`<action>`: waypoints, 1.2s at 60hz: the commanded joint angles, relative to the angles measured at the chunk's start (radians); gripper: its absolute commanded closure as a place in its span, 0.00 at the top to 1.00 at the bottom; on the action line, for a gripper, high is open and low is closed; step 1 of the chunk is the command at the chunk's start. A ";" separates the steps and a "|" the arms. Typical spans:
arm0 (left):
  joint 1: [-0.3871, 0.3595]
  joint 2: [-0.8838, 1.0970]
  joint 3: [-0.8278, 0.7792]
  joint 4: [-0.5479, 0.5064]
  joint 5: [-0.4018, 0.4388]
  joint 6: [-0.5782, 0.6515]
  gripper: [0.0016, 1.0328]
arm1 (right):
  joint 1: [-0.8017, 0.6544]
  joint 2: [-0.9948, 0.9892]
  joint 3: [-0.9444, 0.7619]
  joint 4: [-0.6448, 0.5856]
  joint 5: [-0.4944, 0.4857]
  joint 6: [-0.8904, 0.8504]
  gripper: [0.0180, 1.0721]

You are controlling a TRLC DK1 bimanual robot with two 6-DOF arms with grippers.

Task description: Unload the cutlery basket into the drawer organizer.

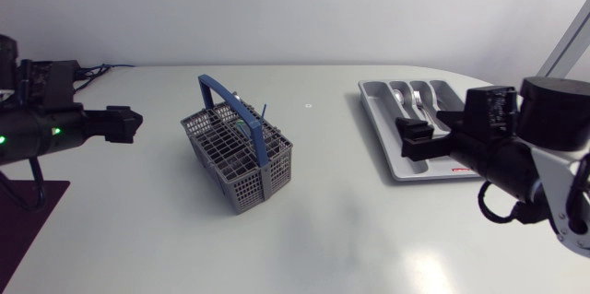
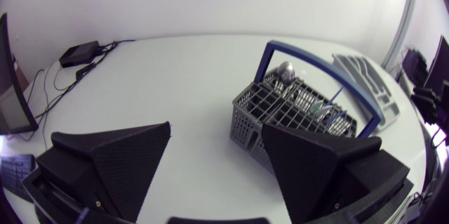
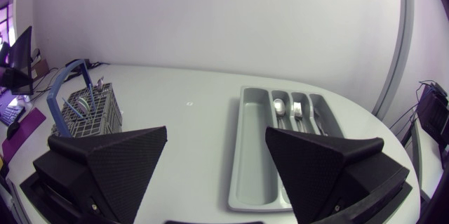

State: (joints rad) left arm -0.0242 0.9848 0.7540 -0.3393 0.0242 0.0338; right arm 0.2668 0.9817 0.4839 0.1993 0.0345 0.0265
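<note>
A grey mesh cutlery basket (image 1: 238, 158) with a blue arched handle (image 1: 241, 113) stands left of the table's middle, with cutlery inside. The grey drawer organizer (image 1: 392, 151) lies at the right; a spoon (image 1: 398, 99) and a fork (image 1: 418, 100) rest in its far slots. My left gripper (image 1: 129, 124) hovers open to the left of the basket, apart from it. In the left wrist view the basket (image 2: 295, 115) is ahead of the open left gripper (image 2: 217, 155). My right gripper (image 1: 412, 137) hangs open over the organizer's near part. The organizer (image 3: 254, 154) lies ahead of the right gripper (image 3: 216, 159).
A dark purple mat (image 1: 26, 216) lies at the table's near left edge. Cables and a small black box (image 2: 78, 54) sit at the far left. White tabletop stretches between basket and organizer.
</note>
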 commanded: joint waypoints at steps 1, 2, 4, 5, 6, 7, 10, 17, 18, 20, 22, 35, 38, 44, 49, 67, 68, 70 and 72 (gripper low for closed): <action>-0.010 0.129 0.090 -0.058 0.000 0.172 0.91 | 0.040 0.097 0.071 -0.038 0.010 0.024 0.96; -0.011 0.155 0.100 -0.067 0.000 0.199 0.91 | 0.048 0.115 0.087 -0.051 0.010 0.023 0.96; -0.022 0.190 0.111 -0.079 0.000 0.218 0.91 | 0.060 0.138 0.107 -0.064 0.005 0.016 0.96; -0.025 0.212 0.120 -0.092 0.000 0.230 0.91 | 0.068 0.152 0.122 -0.080 0.001 0.009 0.96; -0.026 0.239 0.131 -0.106 0.002 0.245 0.91 | 0.077 0.166 0.136 -0.093 -0.001 0.000 0.96; -0.026 0.258 0.137 -0.113 0.005 0.252 0.91 | 0.084 0.178 0.148 -0.106 -0.001 -0.008 0.96; -0.034 0.324 0.154 -0.124 0.019 0.275 0.90 | 0.100 0.212 0.194 -0.175 -0.001 -0.043 0.96; -0.025 0.454 0.199 -0.121 0.052 0.296 0.87 | 0.127 0.305 0.285 -0.271 -0.047 -0.243 0.94; -0.023 0.468 0.205 -0.121 0.060 0.301 0.86 | 0.123 0.325 0.298 -0.276 -0.076 -0.249 0.93; -0.014 0.500 0.220 -0.119 0.077 0.311 0.83 | 0.109 0.353 0.325 -0.299 -0.130 -0.250 0.90; -0.003 0.528 0.234 -0.118 0.094 0.313 0.81 | 0.094 0.393 0.354 -0.325 -0.193 -0.249 0.88; 0.050 0.612 0.289 -0.107 0.240 0.307 0.54 | 0.072 0.540 0.453 -0.314 -0.292 -0.189 0.37; 0.053 0.614 0.289 -0.106 0.252 0.305 0.53 | 0.077 0.554 0.456 -0.297 -0.306 -0.188 0.30; 0.061 0.615 0.288 -0.099 0.280 0.307 0.45 | 0.089 0.586 0.469 -0.268 -0.352 -0.152 0.13; 0.066 0.621 0.285 -0.084 0.286 0.304 0.39 | 0.106 0.629 0.492 -0.261 -0.375 -0.138 0.06; 0.052 0.664 0.286 -0.055 0.303 0.304 0.32 | 0.187 0.790 0.617 -0.282 -0.389 -0.125 0.06; 0.052 0.664 0.286 -0.055 0.307 0.304 0.32 | 0.190 0.795 0.624 -0.288 -0.389 -0.125 0.06; 0.049 0.663 0.286 -0.055 0.315 0.304 0.31 | 0.193 0.801 0.633 -0.291 -0.392 -0.123 0.06; 0.049 0.661 0.285 -0.055 0.324 0.304 0.29 | 0.196 0.807 0.639 -0.291 -0.403 -0.112 0.06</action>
State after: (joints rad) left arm 0.0315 1.6329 1.0164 -0.4000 0.3248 0.3195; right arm 0.4503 1.7592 1.0870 -0.0795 -0.3500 -0.1207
